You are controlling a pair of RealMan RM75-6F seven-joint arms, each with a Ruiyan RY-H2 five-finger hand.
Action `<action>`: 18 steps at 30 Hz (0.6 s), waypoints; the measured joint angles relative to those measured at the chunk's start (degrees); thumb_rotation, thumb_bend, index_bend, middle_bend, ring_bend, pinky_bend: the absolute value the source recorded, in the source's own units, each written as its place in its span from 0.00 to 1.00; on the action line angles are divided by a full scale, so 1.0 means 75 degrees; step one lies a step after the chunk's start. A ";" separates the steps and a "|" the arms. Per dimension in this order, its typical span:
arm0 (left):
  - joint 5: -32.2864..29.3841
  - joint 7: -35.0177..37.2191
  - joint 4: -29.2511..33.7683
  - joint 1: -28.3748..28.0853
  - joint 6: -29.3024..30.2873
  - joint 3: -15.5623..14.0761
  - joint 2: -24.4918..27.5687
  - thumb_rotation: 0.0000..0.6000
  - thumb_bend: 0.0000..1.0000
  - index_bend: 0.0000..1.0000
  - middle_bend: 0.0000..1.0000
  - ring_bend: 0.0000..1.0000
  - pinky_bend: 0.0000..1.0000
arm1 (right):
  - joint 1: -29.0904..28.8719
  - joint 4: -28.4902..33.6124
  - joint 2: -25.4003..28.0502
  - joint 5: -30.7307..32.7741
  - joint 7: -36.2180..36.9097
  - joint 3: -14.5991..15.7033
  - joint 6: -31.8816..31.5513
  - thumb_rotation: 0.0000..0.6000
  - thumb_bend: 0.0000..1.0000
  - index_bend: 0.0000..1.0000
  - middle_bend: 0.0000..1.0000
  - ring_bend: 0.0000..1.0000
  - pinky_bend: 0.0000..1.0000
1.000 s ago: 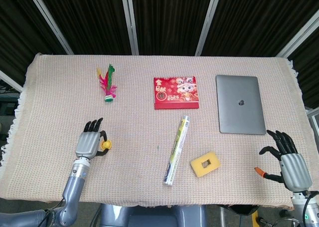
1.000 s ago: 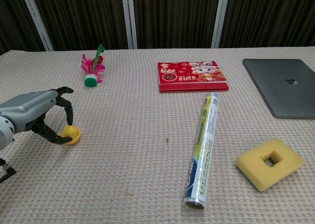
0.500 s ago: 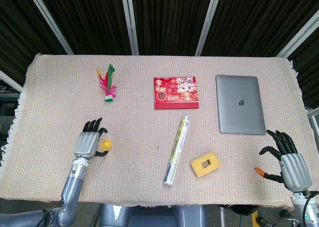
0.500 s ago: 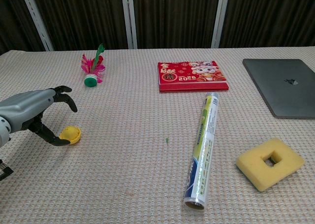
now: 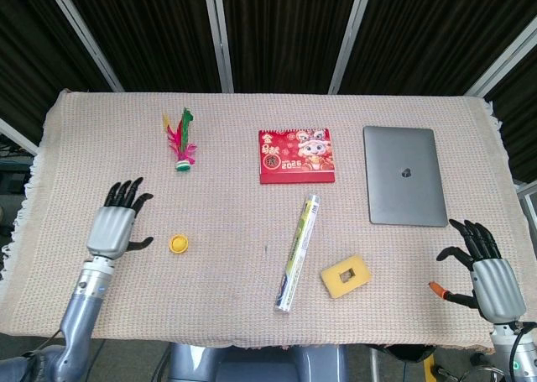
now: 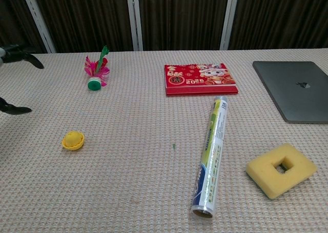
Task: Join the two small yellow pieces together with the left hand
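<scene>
Since a second ago the left hand (image 5: 113, 227) has let go of the small yellow piece (image 5: 178, 244) and drawn away toward its own outer side, so the two now sit apart on the woven cloth of the counter (image 5: 252, 193). Earlier its fingertips were closed around the piece; now the fingers are spread wide and hold nothing, the thumb pointing toward the piece without reaching it. In the chest view only dark fingertips (image 6: 23, 56) of that hand show at the picture's left edge, and the yellow piece (image 6: 73, 140) lies alone, looking like a rounded dome seated in a shallow rim; whether it is one part or two joined cannot be told from these pictures.

Beyond the left hand, farther from the robot, a feathered shuttlecock (image 5: 181, 138) lies on the cloth. Well off to the hand's inner side, past the yellow piece, a long rolled tube (image 5: 298, 251) lies slanted, with a square yellow sponge (image 5: 345, 275) that has a hole in its middle just beside the tube's near end. A red calendar card (image 5: 295, 155) and a closed grey laptop (image 5: 404, 175) sit farther back.

The right hand (image 5: 487, 269) has not moved: it hovers near the counter's near edge on the robot's right, fingers loosely apart, gripping nothing. Its thumb has an orange tip.
</scene>
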State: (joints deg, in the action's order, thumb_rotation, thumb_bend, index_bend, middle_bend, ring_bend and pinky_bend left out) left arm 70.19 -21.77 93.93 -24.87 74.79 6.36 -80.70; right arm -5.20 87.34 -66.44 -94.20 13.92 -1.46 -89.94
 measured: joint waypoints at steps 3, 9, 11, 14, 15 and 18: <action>0.0515 0.0891 0.0385 0.0500 0.0512 -0.0267 0.0854 1.00 0.15 0.17 0.00 0.00 0.00 | -0.0002 0.0002 -0.0026 0.0004 -0.0071 -0.0020 -0.0017 1.00 0.00 0.48 0.07 0.00 0.00; 0.1678 0.1903 0.0951 0.1670 0.1388 -0.1247 0.1923 1.00 0.15 0.13 0.00 0.00 0.00 | -0.0028 0.0037 -0.0053 0.0000 -0.0144 -0.0033 0.0012 1.00 0.00 0.47 0.07 0.00 0.00; 0.1756 0.2063 0.0938 0.1824 0.1514 -0.1370 0.1860 1.00 0.16 0.09 0.00 0.00 0.00 | -0.0055 0.0060 -0.0058 0.0006 -0.0160 -0.0041 0.0053 1.00 0.00 0.47 0.07 0.00 0.00; 0.1680 0.2335 0.0914 0.1903 0.1372 -0.1397 0.1856 1.00 0.15 0.07 0.00 0.00 0.00 | -0.0074 0.0072 -0.0049 0.0004 -0.0150 -0.0036 0.0093 1.00 0.00 0.46 0.07 0.00 0.00; 0.1602 0.2399 0.0927 0.1925 0.1310 -0.1374 0.1877 1.00 0.15 0.07 0.00 0.00 0.00 | -0.0078 0.0072 -0.0045 0.0005 -0.0135 -0.0038 0.0093 1.00 0.00 0.46 0.07 0.00 0.00; 0.1471 0.2546 0.0953 0.1975 0.1179 -0.1309 0.1921 1.00 0.14 0.07 0.00 0.00 0.00 | -0.0085 0.0067 -0.0035 0.0028 -0.0107 -0.0034 0.0126 1.00 0.00 0.46 0.07 0.00 0.00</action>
State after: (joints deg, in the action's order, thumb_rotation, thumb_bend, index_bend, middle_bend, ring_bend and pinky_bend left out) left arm 81.22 -2.68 101.08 -10.06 83.63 -3.46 -66.29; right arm -5.84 87.85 -66.70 -93.99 13.12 -1.71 -88.99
